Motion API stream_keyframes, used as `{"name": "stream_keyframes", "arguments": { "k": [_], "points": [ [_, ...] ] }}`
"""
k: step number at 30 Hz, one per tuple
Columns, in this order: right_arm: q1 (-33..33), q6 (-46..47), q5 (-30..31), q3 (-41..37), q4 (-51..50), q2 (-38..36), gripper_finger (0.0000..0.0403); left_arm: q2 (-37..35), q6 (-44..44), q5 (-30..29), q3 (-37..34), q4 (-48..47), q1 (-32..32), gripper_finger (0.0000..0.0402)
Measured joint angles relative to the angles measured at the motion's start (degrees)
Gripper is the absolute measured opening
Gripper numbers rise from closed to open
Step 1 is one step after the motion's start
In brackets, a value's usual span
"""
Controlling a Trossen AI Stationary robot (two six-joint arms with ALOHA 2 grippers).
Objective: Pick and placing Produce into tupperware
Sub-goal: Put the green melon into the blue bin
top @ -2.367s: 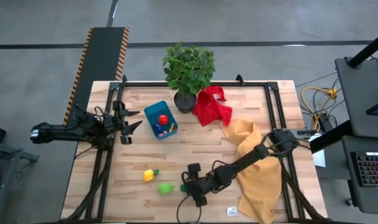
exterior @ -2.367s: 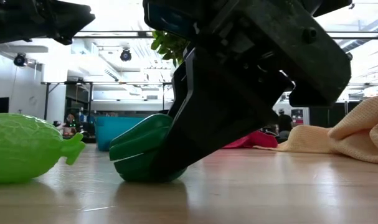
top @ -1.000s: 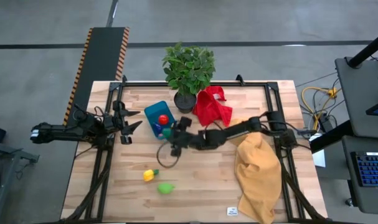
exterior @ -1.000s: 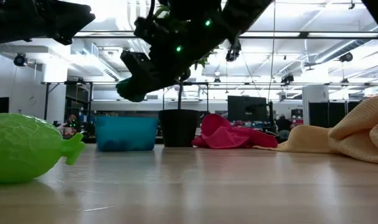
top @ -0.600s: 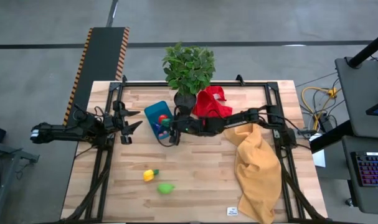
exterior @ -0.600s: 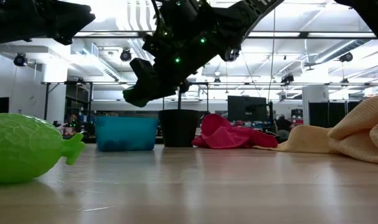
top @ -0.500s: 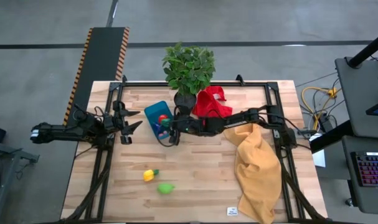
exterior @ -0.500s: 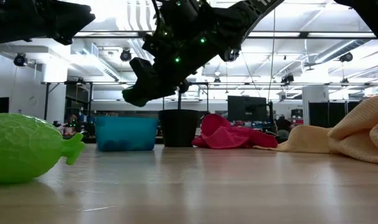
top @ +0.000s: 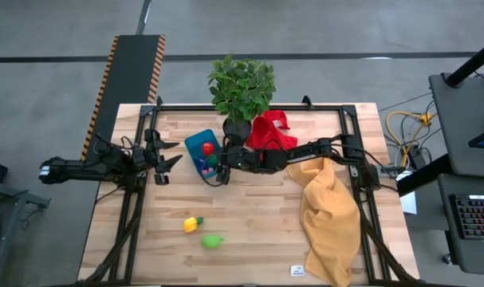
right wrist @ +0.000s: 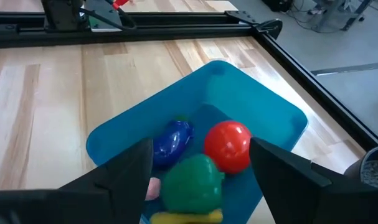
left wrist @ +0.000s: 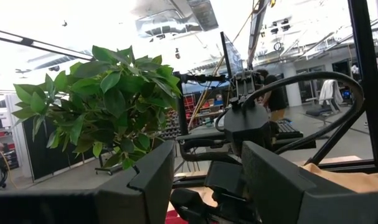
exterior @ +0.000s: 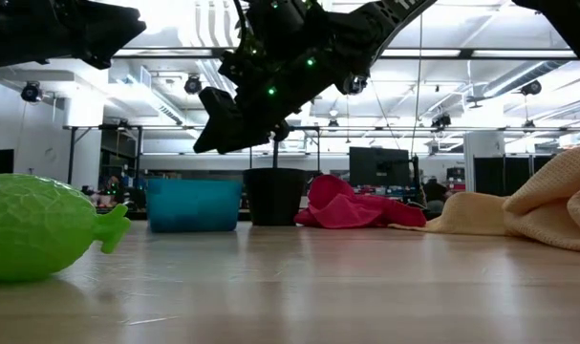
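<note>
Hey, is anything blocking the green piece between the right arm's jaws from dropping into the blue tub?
Nothing visible does. The right gripper hangs right above the blue tub, and the green piece is over its open inside, next to the red ball.

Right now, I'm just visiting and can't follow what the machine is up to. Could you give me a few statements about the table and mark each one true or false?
1. The right gripper is above the blue tub. True.
2. The tub is empty. False: it holds a red ball-shaped piece, a dark blue piece, a green piece and a yellow piece.
3. A light green toy and a yellow toy lie on the table outside the tub. True.
4. The left gripper is holding the potted plant. False: it waits apart from it at the table's left side, holding nothing.
5. The orange cloth covers the tub. False: it lies at the table's right side.
</note>
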Motion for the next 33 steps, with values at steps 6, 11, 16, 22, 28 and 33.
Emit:
{"name": "stream_keyframes", "arguments": {
  "k": [6,11,16,22,28,33],
  "points": [
    [0.16,0.33,-0.02,0.00,-0.07,-0.94,0.0261,0.00,0.00,0.00,0.00,-0.04,0.00,0.0173],
    [2.24,0.51,-2.94,0.01,-0.25,-4.74,0.0252,0.00,0.00,-0.02,0.00,0.01,0.01,0.0173],
    [6.16,0.92,-10.00,0.04,-0.92,-8.94,0.0242,-0.04,0.00,-0.01,0.00,0.00,0.00,0.0173],
    [12.04,-0.39,-26.32,0.03,-0.55,-10.38,0.0241,0.00,0.00,-0.02,0.00,0.00,0.02,0.0173],
    [16.58,0.65,-22.26,-0.02,1.34,-10.01,0.0293,-0.09,0.01,-0.02,0.00,-0.02,0.02,0.0173],
    [19.46,-1.25,-16.05,0.00,1.04,-9.51,0.0365,-0.07,0.00,-0.02,0.00,-0.04,0.02,0.0173]
  ]
}}
